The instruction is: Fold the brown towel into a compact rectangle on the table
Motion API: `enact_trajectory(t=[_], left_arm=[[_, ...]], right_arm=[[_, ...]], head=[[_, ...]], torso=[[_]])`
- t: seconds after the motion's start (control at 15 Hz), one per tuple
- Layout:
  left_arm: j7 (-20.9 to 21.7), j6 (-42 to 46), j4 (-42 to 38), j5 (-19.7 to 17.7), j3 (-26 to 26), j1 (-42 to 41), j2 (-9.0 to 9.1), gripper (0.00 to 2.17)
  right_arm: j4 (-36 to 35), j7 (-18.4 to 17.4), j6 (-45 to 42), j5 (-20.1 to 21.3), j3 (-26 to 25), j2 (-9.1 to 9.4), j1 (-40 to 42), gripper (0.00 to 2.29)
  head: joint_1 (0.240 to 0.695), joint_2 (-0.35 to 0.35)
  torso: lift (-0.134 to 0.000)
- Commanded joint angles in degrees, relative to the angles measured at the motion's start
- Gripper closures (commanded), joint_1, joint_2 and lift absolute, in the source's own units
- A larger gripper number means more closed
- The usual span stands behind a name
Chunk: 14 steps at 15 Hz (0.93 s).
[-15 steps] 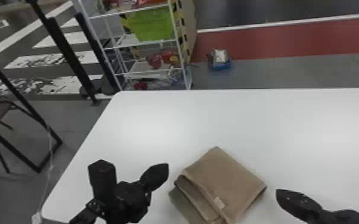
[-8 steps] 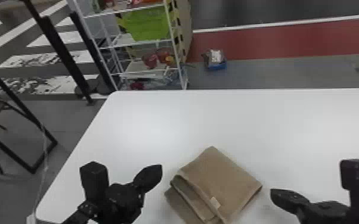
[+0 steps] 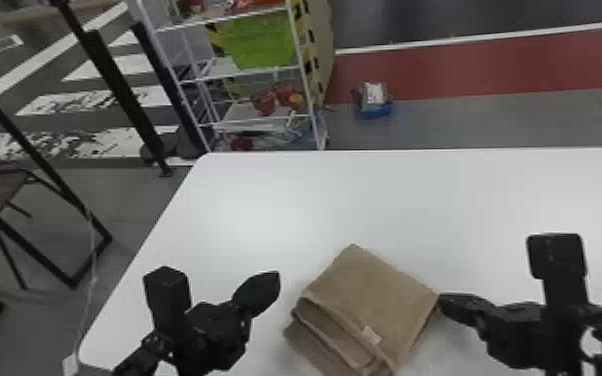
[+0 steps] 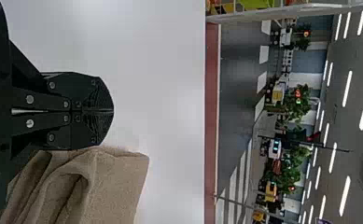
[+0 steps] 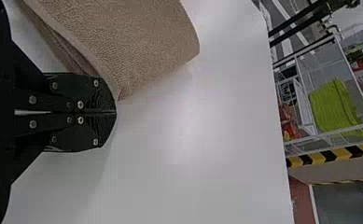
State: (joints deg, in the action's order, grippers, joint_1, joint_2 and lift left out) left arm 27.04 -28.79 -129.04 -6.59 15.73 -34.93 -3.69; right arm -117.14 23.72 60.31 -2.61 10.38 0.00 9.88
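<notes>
Right end effector (image 3: 449,303) by brown towel (image 3: 370,295), white label (image 3: 371,335)

- Plain brown is worn by the towel (image 3: 365,295), lower centre of the head view; its label (image 3: 371,335) is whitish.
- Plain white is shown by the table (image 3: 275,200).
- The left gripper (image 3: 274,281) and right gripper (image 3: 446,301) are coloured black.
- At upper left, the rack (image 3: 225,19) is painted white, the bin (image 3: 260,42) lime green.
- At upper right, the red floor band (image 3: 475,72) is edged by a white line (image 3: 475,36).
</notes>
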Motion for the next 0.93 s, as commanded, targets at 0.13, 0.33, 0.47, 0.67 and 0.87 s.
enact_trajectory(t=[0.13, 0.33, 0.47, 0.67, 0.87], left_arm=[[0.0, -0.5, 0.4, -0.4, 0.3, 0.8, 0.0, 1.79], [0.0, -0.7, 0.4, -0.6, 0.3, 1.1, 0.0, 1.79], [0.0, -0.7, 0.4, -0.6, 0.6, 1.1, 0.0, 1.79], [0.9, -1.2, 0.0, -1.3, 2.4, 1.1, 0.09, 1.79], [1.3, -2.8, -0.2, -1.8, 3.5, 1.1, 0.35, 1.79]], right_arm=[[4.1, -1.7, -1.8, -0.8, 2.4, 0.05, -5.1, 1.77], [9.0, -2.3, -3.0, -2.1, 3.2, 0.05, -10.0, 1.77], [12.7, -3.0, -4.5, -3.4, 3.3, 0.05, -12.7, 1.77], [9.7, -1.8, -4.3, -4.2, 2.8, 0.05, -9.9, 1.77], [-0.6, 0.2, -0.8, -3.9, 0.7, 0.05, -2.9, 1.77]], head=[[0.695, 0.323], [0.695, 0.33], [0.695, 0.33], [0.695, 0.332], [0.695, 0.35]], torso=[[-0.123], [-0.123], [-0.123], [-0.123], [-0.123]])
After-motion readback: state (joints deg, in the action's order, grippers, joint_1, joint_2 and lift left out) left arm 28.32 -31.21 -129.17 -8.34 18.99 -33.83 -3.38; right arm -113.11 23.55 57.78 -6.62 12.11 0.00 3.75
